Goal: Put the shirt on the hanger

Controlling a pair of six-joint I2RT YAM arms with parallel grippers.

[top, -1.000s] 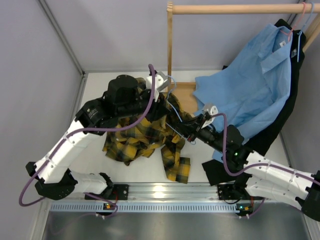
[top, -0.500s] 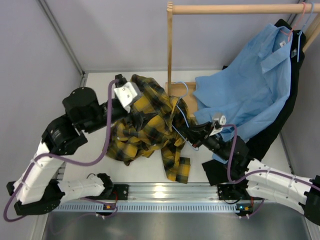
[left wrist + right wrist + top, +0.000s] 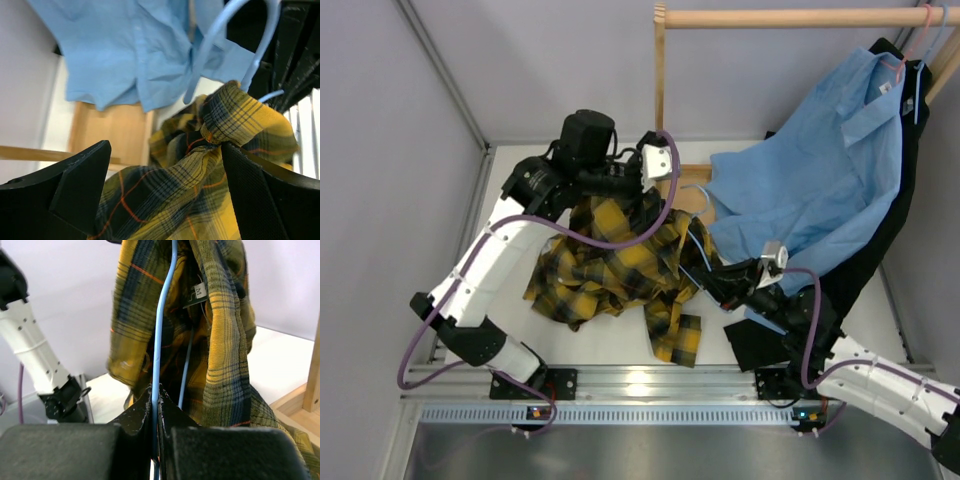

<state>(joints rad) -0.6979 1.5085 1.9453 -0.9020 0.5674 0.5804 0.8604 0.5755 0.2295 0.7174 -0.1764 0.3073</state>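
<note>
Left arm has swung back in over shirt (image 3: pixel 610 265). Left gripper (image 3: pixel 166 147): jaws wide apart, plaid bunched between them. Right gripper (image 3: pixel 156 392): pinched tight on hanger (image 3: pixel 162 315) wire. Right wrist view shows wire running up inside the shirt. Left wrist view shows hanger's curved top above the plaid, against blue shirt (image 3: pixel 140 55).

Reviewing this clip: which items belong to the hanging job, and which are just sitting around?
In the job: plaid shirt, pale blue hanger, right gripper shut on the hanger, left gripper open at the shirt.
Just there: light blue shirt, black garment, pink hanger, wooden rack.
</note>
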